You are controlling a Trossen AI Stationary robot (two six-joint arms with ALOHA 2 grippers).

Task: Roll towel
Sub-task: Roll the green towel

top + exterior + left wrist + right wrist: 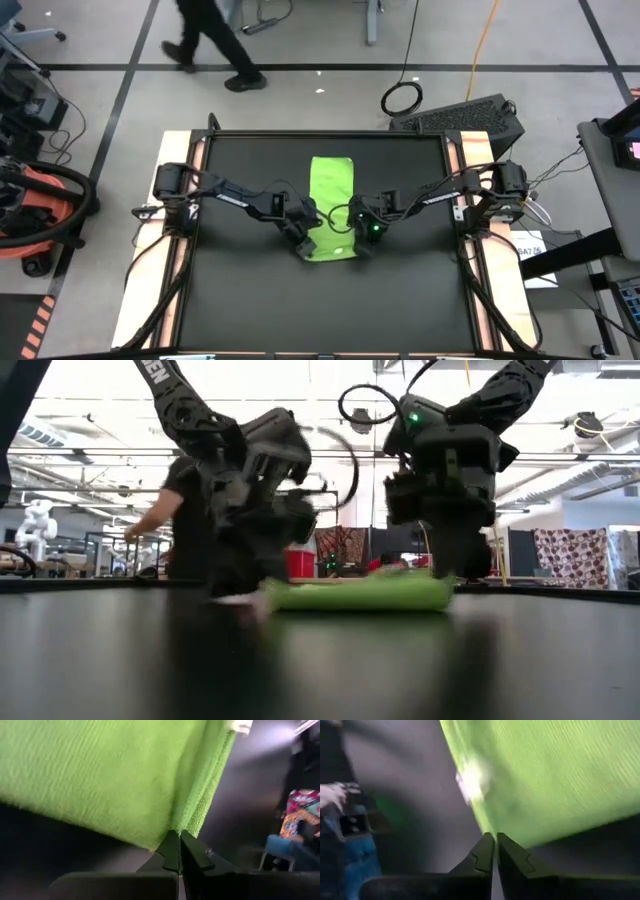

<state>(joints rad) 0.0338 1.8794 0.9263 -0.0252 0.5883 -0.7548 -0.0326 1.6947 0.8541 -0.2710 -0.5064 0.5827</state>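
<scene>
Towel (pixel 333 190) lies as a long folded strip on the black mat (pixel 240 290), about mid-mat, its long axis running away from the robot. Both grippers sit at the towel's near end. Left gripper (pixel 303 232) is at the near-left corner; in the left wrist view its fingers (pixel 172 851) are pressed together with the towel's folded edge (pixel 197 815) running into the tips, so it looks pinched on that corner. Right gripper (pixel 362 232) is at the near-right corner, fingers (pixel 490 851) together at the cloth's edge too, likely clamped on it. Low view shows the towel (pixel 365 593) flat on the mat, near end barely lifted, no roll formed yet.

Judgement: this is the start of the roll. To do it well, both corners should lift and turn over together, at even height, so the near edge folds straight across the towel. Keep the first turn tight and low. Uneven pull would skew the roll or drag the strip across the mat. A person (pixel 185 510) walks behind the table, clear of the towel.
</scene>
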